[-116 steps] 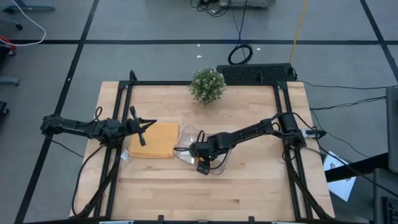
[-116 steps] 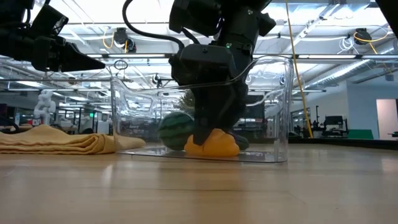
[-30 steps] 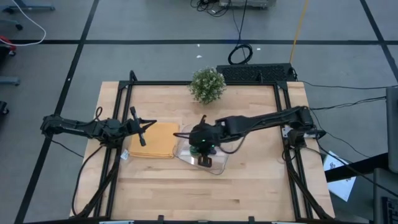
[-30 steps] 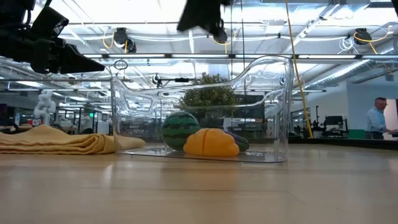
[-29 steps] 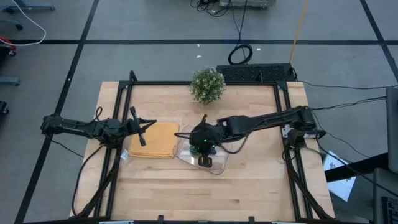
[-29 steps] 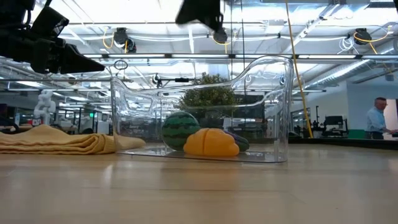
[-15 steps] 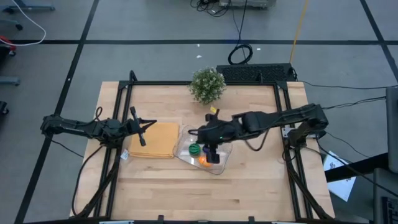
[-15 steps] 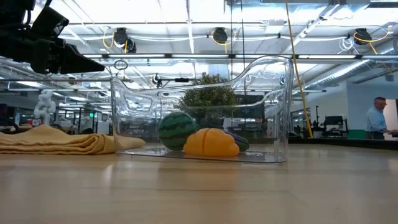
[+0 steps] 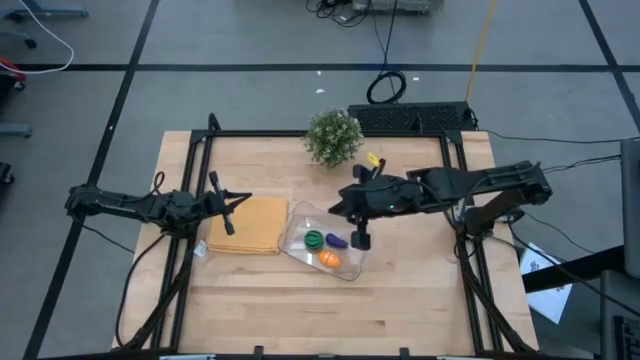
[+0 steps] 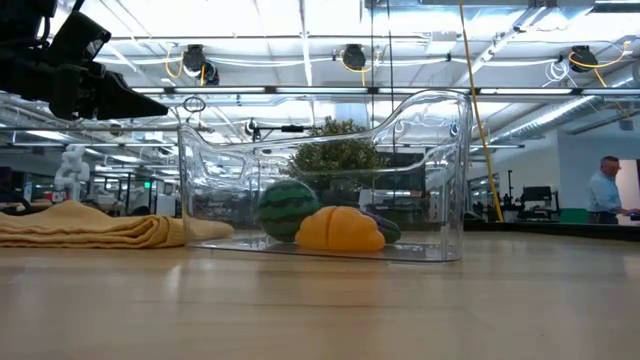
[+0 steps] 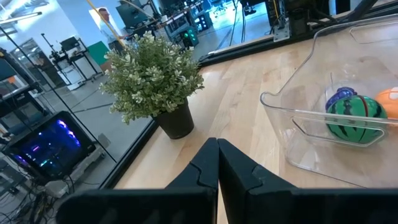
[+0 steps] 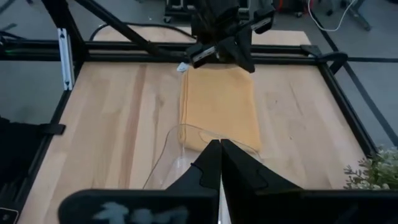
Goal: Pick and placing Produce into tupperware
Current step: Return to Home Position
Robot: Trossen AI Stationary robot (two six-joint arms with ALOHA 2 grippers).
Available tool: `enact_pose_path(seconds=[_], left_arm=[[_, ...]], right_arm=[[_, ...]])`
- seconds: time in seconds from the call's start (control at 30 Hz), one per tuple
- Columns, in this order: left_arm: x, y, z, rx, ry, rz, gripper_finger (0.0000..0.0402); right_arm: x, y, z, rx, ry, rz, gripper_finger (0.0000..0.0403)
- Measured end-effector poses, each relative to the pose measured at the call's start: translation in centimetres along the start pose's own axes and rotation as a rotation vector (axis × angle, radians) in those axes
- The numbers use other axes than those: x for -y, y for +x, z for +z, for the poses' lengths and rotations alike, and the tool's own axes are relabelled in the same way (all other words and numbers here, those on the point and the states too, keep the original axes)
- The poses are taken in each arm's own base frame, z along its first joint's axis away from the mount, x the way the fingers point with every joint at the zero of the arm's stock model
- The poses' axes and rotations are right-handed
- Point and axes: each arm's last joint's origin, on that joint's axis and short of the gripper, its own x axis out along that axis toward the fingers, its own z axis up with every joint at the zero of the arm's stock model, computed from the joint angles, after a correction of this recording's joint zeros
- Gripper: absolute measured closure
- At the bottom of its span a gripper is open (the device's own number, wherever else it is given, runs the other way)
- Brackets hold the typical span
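The clear tupperware stands mid-table. Inside it, on its bottom, lie the three produce pieces: a round green one, an elongated purple one and a rounded orange one. The low view shows the green, orange and purple pieces side by side behind the clear wall. My right gripper hangs shut, raised, above the tupperware's back right part. At the table's left my left gripper is shut above the tan-yellow mat, touching nothing.
A bushy green potted plant stands at the table's far edge. The tan-yellow mat lies right of the left gripper, against the tupperware's left side. A black frame runs round the tabletop. Bare wood stretches along the near side.
My right gripper has risen out of the low view and drawn back toward the table's right edge, now shut. The three produce pieces, hidden under it in the high view before, now show and lie still.
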Motion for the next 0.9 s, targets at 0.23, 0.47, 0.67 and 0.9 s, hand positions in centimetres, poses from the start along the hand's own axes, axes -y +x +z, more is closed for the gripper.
enact_pose_path(seconds=[0.23,0.47,0.67,0.9], left_arm=[[0.0,0.0,0.0,0.000,0.000,0.000,0.0398],[0.0,0.0,0.0,0.000,0.000,-0.001,0.0398],[0.0,0.0,0.0,0.000,0.000,-0.001,0.0398],[0.0,0.0,0.0,0.000,0.000,-0.001,0.0398]], right_arm=[[0.4,-1.3,-1.5,0.047,-0.004,0.006,0.0401],[1.0,-2.7,-3.7,0.101,-0.004,0.012,0.0401],[1.5,-4.4,-6.0,0.183,0.005,0.032,0.0401],[1.8,-6.4,-9.3,0.282,-0.053,0.190,0.0401]])
